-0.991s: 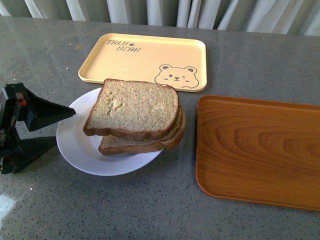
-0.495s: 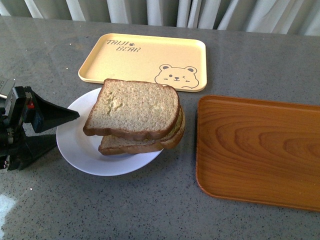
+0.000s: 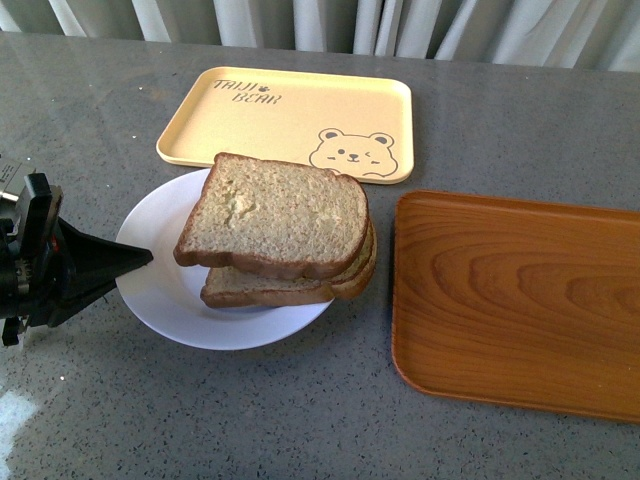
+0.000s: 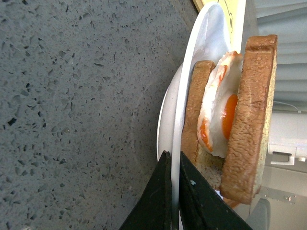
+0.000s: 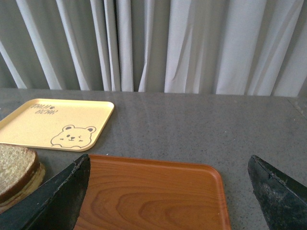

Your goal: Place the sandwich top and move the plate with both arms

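I count one plate [image 3: 160, 290]. There are two bread slices, the sandwich top [image 3: 275, 215] and a lower slice [image 3: 260, 290], and one fried egg [image 4: 220, 110]. Two trays: one yellow tray [image 3: 280, 120], one wooden tray [image 3: 520, 300]. Two hands: left hand [image 3: 140, 262], right hand [image 5: 169, 160].

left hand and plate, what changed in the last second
The left hand closed on the rim of the plate, and the plate, sandwich top riding along, shifted slightly to the right. The yellow tray and wooden tray stayed put.
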`<action>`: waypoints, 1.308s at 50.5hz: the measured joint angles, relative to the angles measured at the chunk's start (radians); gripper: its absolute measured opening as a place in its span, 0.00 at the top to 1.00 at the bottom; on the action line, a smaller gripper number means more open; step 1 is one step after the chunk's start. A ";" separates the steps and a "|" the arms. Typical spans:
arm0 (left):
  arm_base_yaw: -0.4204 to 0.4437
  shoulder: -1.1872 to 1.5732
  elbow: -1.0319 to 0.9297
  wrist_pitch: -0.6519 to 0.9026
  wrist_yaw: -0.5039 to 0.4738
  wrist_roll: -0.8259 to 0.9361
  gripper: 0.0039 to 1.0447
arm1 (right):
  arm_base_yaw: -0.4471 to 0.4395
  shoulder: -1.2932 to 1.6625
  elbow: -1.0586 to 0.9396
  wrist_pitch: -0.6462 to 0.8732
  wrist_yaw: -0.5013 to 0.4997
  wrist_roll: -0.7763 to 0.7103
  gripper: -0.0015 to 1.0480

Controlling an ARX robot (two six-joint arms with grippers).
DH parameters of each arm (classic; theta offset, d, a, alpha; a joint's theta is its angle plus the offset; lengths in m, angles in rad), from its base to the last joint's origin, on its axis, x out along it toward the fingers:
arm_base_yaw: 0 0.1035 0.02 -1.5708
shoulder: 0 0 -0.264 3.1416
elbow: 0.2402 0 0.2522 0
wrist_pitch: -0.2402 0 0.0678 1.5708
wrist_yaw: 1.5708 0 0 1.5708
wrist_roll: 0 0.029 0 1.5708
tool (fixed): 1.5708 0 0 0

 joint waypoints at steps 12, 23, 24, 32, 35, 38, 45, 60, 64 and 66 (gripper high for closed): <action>0.014 -0.076 -0.056 0.032 0.010 -0.037 0.98 | 0.000 0.000 0.000 0.000 0.000 0.000 0.09; 0.031 -0.154 -0.089 0.033 0.013 -0.068 0.98 | 0.000 0.000 0.000 0.000 0.000 0.000 0.09; 0.032 -0.164 -0.092 0.033 0.013 -0.074 0.98 | 0.000 0.000 0.000 0.000 0.000 0.000 0.09; 0.027 -0.215 -0.097 0.007 0.013 -0.101 0.98 | 0.000 0.000 0.000 0.000 0.000 0.000 0.09; 0.024 -0.225 -0.092 -0.014 0.013 -0.105 0.98 | 0.000 0.000 0.000 0.000 0.000 0.000 0.09; 0.014 -0.229 -0.059 -0.056 0.014 -0.108 0.98 | 0.000 0.000 0.000 0.000 0.000 0.000 0.09; -0.010 -0.219 0.072 -0.158 0.013 -0.098 0.98 | 0.000 0.000 0.000 0.000 0.000 0.000 0.09; -0.027 -0.064 0.394 -0.351 0.018 -0.045 0.98 | 0.000 0.000 0.000 0.000 0.000 0.000 0.09; -0.027 -0.004 0.504 -0.420 0.018 -0.022 0.98 | 0.000 0.000 0.000 0.000 0.000 0.000 0.09; -0.028 0.027 0.558 -0.452 0.021 -0.008 0.98 | 0.000 0.000 0.000 0.000 0.000 0.000 0.09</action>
